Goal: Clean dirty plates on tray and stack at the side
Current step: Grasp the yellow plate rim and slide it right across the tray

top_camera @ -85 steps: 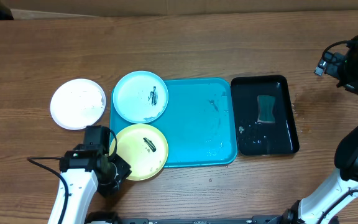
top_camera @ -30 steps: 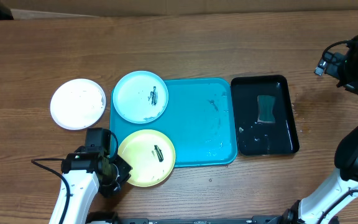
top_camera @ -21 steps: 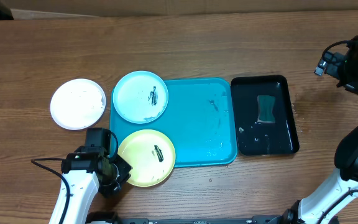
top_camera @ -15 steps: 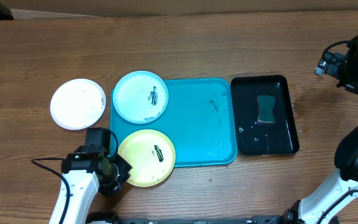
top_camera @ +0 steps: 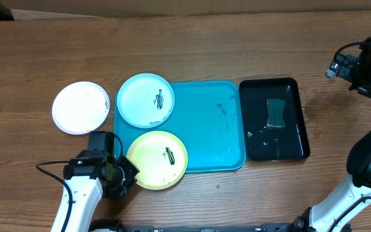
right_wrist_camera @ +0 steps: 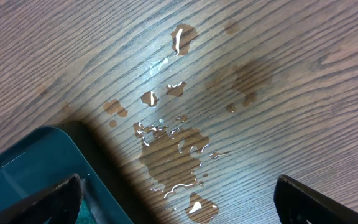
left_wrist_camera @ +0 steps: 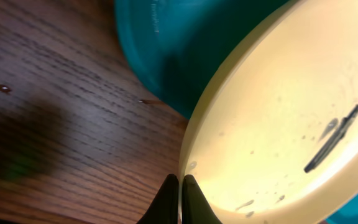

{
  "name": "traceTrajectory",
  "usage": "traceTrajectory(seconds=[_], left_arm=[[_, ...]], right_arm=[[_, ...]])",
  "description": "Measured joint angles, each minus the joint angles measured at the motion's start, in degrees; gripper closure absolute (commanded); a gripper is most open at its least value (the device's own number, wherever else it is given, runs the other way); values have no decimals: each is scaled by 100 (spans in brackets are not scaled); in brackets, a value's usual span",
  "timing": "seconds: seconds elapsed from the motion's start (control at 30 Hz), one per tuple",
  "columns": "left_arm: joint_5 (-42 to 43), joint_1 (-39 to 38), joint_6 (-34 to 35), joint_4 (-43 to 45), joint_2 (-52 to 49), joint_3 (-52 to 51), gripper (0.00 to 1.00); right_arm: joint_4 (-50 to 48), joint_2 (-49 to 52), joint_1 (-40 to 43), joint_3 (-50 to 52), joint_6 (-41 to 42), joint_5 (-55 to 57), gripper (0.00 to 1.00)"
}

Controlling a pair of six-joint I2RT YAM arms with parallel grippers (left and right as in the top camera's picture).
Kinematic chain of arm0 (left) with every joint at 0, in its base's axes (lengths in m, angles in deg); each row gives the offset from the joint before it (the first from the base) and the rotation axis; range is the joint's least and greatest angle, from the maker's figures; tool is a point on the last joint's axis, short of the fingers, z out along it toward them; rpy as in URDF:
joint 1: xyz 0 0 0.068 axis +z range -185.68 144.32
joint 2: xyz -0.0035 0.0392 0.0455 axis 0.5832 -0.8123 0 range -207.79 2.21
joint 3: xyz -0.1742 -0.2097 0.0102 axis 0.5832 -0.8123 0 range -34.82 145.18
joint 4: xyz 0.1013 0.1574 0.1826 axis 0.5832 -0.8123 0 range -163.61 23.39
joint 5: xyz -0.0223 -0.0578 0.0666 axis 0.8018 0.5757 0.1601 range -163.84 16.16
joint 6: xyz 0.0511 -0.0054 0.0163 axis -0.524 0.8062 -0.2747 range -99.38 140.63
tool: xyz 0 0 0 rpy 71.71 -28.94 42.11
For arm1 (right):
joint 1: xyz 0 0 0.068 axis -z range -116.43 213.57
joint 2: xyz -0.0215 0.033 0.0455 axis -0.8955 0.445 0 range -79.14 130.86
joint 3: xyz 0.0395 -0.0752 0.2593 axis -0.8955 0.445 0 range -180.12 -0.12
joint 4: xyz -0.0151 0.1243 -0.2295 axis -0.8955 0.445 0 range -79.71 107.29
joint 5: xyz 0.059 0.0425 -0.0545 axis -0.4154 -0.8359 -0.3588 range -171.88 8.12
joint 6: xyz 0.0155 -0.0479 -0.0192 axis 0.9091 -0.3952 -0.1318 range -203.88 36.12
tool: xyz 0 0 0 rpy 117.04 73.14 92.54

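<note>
The yellow-green plate point(top_camera: 158, 160) with a dark smear lies partly on the front left corner of the turquoise tray point(top_camera: 208, 129). My left gripper point(top_camera: 125, 175) is shut on its left rim; in the left wrist view the plate point(left_wrist_camera: 278, 118) fills the right side and the jaws point(left_wrist_camera: 180, 186) pinch its edge. The light blue plate point(top_camera: 145, 100) with dark smears sits on the tray's back left corner. The white plate point(top_camera: 80, 107) lies on the table left of the tray. My right gripper point(top_camera: 359, 67) is open, raised at the far right over wet wood point(right_wrist_camera: 179, 149).
A black tray point(top_camera: 274, 119) with a green sponge point(top_camera: 276, 113) and water stands right of the turquoise tray; its corner shows in the right wrist view point(right_wrist_camera: 36, 174). Water drops lie on the table beside it.
My left gripper has dragged the yellow-green plate to the right, further onto the tray. The right arm has not moved.
</note>
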Motion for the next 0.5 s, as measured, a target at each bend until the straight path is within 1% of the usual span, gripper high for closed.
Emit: traceTrajectory(seconds=[0.1, 0.23, 0.5], left_arm=[[81, -20, -98, -138, 0, 232, 96], [96, -227, -186, -315, 0, 750, 96], [72, -647, -205, -330, -107, 1482, 96]], right_arm=[[0, 0, -2, 0, -2, -2, 0], [4, 0, 0, 0, -4, -2, 0], [0, 0, 0, 0, 0, 0, 0]])
